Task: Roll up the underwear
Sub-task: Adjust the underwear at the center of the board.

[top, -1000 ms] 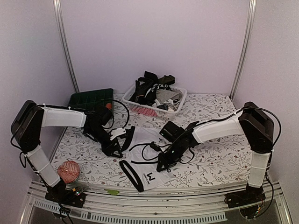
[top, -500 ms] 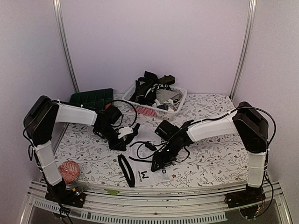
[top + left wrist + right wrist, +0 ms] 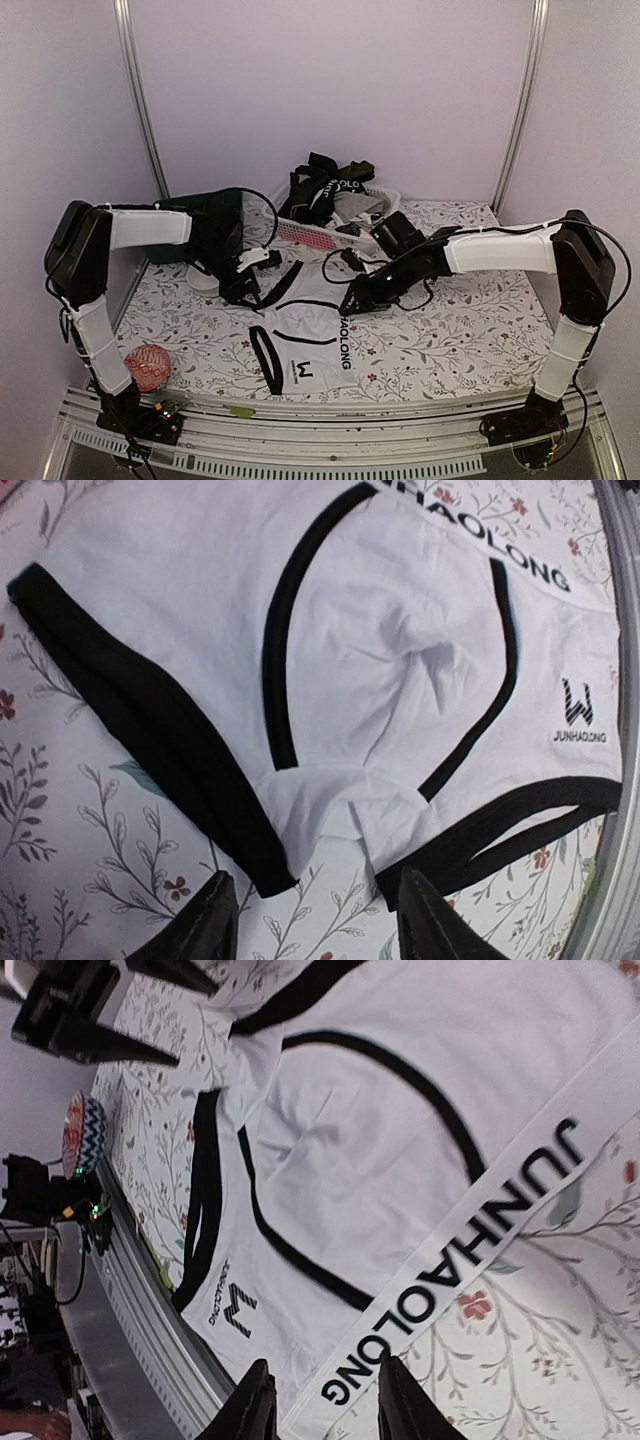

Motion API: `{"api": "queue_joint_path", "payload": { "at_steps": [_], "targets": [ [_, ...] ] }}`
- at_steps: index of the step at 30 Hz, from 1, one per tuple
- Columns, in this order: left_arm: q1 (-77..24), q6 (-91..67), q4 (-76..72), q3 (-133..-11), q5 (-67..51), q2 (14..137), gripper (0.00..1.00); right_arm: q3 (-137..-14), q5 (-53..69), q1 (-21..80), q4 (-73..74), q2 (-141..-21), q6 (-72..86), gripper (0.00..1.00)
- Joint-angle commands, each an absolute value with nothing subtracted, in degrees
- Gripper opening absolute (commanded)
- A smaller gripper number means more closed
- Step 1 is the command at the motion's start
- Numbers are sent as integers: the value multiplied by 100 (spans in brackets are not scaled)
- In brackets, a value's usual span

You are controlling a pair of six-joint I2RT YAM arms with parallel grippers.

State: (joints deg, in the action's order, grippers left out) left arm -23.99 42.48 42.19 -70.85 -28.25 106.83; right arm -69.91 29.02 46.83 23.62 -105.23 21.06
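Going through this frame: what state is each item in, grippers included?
white underwear: spread out flat, not yet rolled
left gripper: open, holding nothing
right gripper: open, holding nothing
basket: heaped with garments

- The white underwear [image 3: 300, 338] lies spread flat, front side up, on the flowered table [image 3: 450, 340], near its front edge.
- Black piping curves round the pouch and black bands edge the leg openings. The white waistband, printed JUNHAOLONG in black, runs along its right side.
- A small W logo sits on the near leg, and the crotch end is slightly crumpled.
- A heap of underwear [image 3: 330, 190] in black, grey and white sits tangled in the basket [image 3: 305, 233] at the back, perhaps four or five pieces.
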Motion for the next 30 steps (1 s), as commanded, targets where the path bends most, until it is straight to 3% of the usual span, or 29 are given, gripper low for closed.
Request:
{"api": "queue_joint_path", "payload": {
  "at_steps": [1,8,20,24,30],
  "targets": [
    [-2454,4209,4261,-7499,-3442,10759,55,-7315,2383,4152,1961,-10473,2196,35],
    [-2838,4091,3848,-7391,-3323,11147,54,-7949,1958,3815,2065,-10960,2069,34],
    [-3029,5620,4076,-5441,-2562,10227,47,-8421,1849,3630,2042,-11515,1412,33],
    [-2649,5710,4230,-5972,-2932,10143,53,-8730,1995,3630,2013,-11859,1115,33],
    [-1715,4951,4707,-8130,-4021,11176,65,-9532,2099,3639,2130,-12497,768,35]
  ]
}}
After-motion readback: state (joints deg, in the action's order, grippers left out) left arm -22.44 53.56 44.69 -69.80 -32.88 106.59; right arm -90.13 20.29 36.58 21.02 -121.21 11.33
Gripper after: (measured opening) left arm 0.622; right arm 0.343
